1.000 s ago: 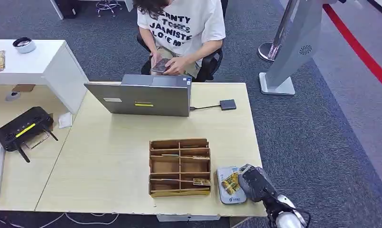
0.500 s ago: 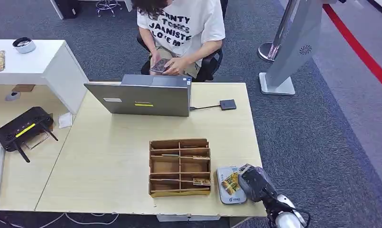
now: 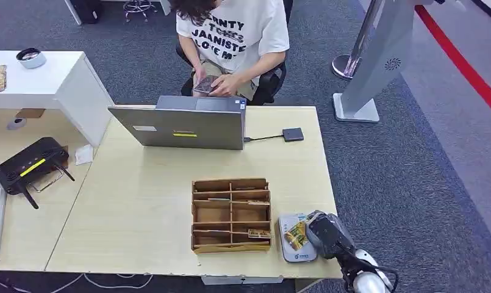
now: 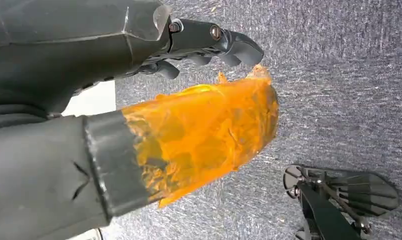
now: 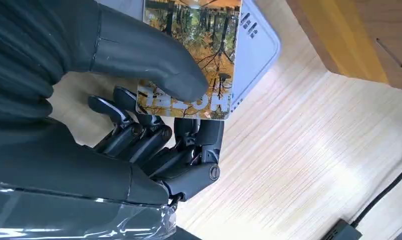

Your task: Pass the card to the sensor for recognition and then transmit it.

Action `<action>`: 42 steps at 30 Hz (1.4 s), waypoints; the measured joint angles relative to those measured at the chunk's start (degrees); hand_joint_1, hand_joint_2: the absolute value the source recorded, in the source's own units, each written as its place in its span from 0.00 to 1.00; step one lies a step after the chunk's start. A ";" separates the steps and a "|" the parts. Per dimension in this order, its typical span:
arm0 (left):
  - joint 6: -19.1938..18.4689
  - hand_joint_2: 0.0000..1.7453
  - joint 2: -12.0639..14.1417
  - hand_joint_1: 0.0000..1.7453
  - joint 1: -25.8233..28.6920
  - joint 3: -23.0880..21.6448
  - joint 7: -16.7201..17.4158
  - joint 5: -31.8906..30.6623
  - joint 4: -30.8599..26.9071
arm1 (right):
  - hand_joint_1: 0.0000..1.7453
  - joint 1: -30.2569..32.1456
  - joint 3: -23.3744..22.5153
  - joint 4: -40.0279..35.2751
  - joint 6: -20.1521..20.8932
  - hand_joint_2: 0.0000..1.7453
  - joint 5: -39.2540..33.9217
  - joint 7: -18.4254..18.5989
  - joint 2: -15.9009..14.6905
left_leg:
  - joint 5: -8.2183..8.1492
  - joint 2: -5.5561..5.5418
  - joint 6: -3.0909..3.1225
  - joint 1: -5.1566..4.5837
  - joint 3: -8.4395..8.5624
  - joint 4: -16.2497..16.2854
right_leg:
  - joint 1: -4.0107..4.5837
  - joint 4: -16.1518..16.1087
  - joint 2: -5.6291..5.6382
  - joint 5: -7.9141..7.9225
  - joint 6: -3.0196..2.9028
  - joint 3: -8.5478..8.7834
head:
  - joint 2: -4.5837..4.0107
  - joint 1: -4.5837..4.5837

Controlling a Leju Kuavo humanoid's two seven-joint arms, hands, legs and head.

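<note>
My right hand hovers at the table's near right corner and pinches a card printed with autumn trees between thumb and fingers. The card lies just over the flat white sensor pad, whose rounded grey-white edge appears in the right wrist view. My right hand has its thumb pressed on the card's face. My left hand hangs over grey carpet, fingers loosely curled with nothing in them, its thumb wrapped in orange tape.
A wooden compartment tray holding cards stands left of the sensor. A closed-angle laptop and a dongle sit at the far side, where a seated person looks at a phone. A black remote controller is at left.
My right hand has shifted very slightly nearer the tray, keeping the card over the sensor. The rest is unchanged.
</note>
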 joint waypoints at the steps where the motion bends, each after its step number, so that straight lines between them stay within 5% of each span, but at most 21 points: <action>1: 0.00 0.00 0.00 0.00 0.00 0.00 0.00 -0.02 0.00 | 1.00 0.00 0.00 0.00 0.00 1.00 0.02 0.00 0.00 | 0.00 0.00 0.00 0.00 0.00 0.00 | 0.00 0.00 0.00 0.00 0.00 0.00 | 0.00 0.00; 42: -0.02 0.00 0.00 0.00 -0.03 0.05 -2.53 -0.37 0.00 | 1.00 -1.22 -2.40 -0.48 0.50 1.00 1.53 -0.66 1.40 | 0.00 0.00 0.00 0.00 0.00 0.00 | 0.00 0.00 0.00 0.00 0.00 0.00 | 0.00 0.00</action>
